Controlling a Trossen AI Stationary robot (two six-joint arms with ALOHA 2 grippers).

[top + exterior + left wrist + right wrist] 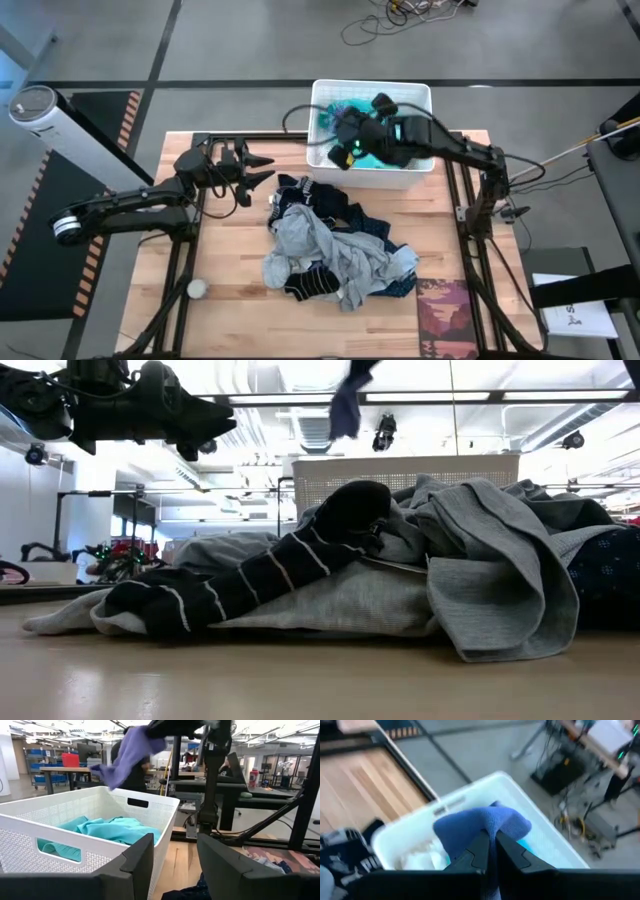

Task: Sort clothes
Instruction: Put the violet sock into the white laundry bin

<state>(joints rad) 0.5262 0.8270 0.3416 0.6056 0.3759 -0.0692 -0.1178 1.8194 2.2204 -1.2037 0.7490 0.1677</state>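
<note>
— Our right gripper (pixel 490 851) is clamped on the blue garment (pixel 482 826), over the white basket (pixel 420 98).
— Let's release centred above it; left gripper (pixel 252 170), half-open and empty, waits beside the pile (pixel 335 245) on the worktop (pixel 230 250).

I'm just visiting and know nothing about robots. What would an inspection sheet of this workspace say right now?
Surface: wooden table, mostly bare on the left.
Job's things: clothes pile mid-table; white basket at the far edge holds a teal garment.
Clutter: small ball; dark red mat.
Grippers: right gripper shut on a blue cloth over the basket; left gripper empty, left of the pile.
Cables: loose cables on the floor beyond the basket.
Surroundings: papers at right; workshop benches behind.
</note>
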